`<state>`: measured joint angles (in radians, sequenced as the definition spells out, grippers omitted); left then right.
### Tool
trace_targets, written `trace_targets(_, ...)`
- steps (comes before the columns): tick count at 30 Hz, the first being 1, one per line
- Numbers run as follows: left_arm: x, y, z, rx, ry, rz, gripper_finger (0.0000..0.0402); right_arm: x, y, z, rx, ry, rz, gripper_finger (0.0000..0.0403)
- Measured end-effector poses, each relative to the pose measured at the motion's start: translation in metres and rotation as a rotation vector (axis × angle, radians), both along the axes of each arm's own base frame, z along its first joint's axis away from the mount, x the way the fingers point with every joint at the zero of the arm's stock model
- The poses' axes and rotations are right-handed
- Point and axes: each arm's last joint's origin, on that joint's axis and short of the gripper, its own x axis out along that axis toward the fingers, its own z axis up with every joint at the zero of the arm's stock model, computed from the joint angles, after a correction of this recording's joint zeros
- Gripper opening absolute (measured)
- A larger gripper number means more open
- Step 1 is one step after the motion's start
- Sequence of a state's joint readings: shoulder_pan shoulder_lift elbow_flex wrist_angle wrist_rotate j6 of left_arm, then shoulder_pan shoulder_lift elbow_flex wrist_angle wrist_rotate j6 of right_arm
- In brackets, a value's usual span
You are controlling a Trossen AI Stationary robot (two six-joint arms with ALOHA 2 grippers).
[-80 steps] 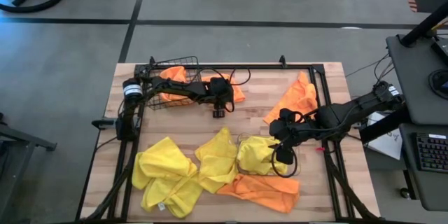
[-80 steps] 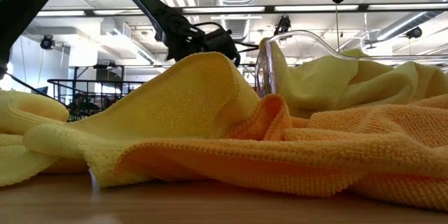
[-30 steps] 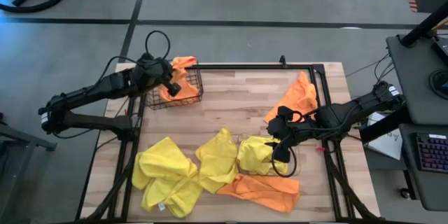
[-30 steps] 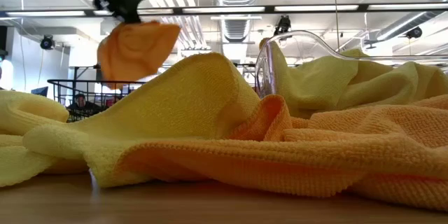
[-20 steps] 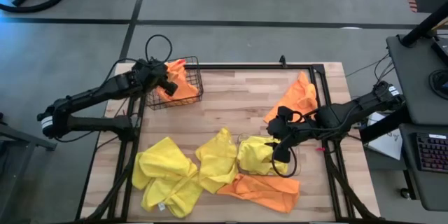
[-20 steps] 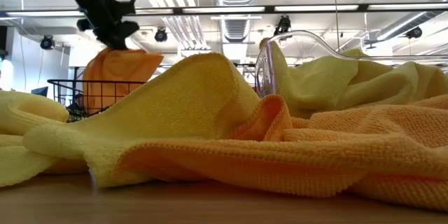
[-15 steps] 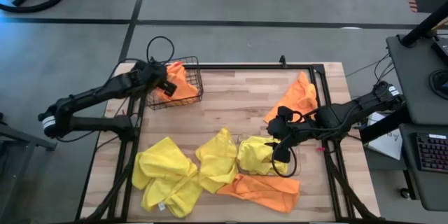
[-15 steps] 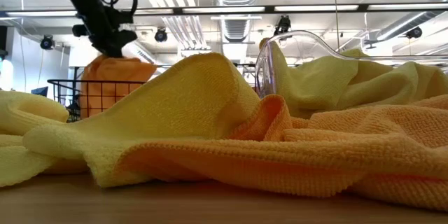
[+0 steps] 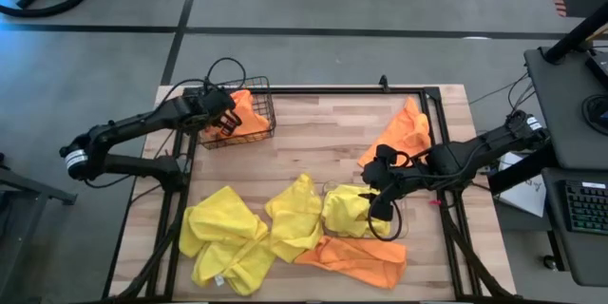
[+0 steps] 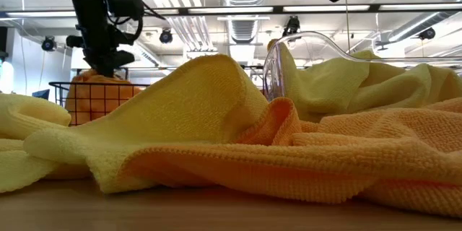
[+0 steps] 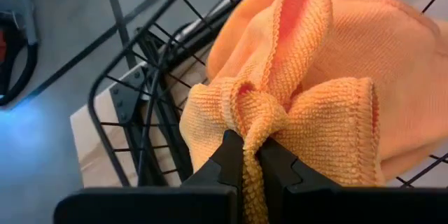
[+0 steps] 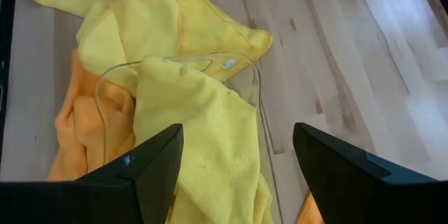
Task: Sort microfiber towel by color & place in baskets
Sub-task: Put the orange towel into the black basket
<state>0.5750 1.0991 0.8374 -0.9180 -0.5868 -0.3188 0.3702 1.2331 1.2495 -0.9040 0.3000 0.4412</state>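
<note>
The jaws of the left gripper [image 11: 250, 159] are clamped on a bunched fold of an orange towel [image 11: 336, 91]. The towel is held inside the wire basket [image 9: 237, 114], which is located at the far left corner of the desk [image 9: 323, 142]. In the low view, the orange cloth is seen behind the mesh, with the left gripper directly above it.

The jaws of the right gripper [image 12: 238, 161] are set wide apart and nothing is held between them. The right gripper is positioned above the clear bin [image 9: 356, 211], in which a yellow towel [image 12: 196, 126] is lodged. The bin's rim is only faintly traced in the right wrist view, but it appears to stand upright among the cloths.

Further yellow towels [image 9: 228, 237] are spread over the near left part of the desk. One orange towel [image 9: 356, 258] is laid at the near edge beside the bin, and another [image 9: 404, 131] lies near the right rail.
</note>
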Motion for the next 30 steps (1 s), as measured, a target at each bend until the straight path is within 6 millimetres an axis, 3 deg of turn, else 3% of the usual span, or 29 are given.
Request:
trace_targets(15, 0.02, 0.013, -0.024, -0.022, 0.069, 0.035, 0.0008, 0.0, 0.0, -0.002, -0.014, 0.001, -0.009, 0.0265)
trace_targets(22, 0.025, 0.017, -0.028, 0.001, 0.078, 0.044, 0.0068, 0.0, 0.0, -0.002, -0.013, -0.001, -0.009, 0.0265)
trace_targets(30, 0.022, 0.016, -0.024, 0.011, 0.078, 0.023, 0.0176, 0.0, -0.001, -0.002, -0.006, -0.004, -0.02, 0.0265)
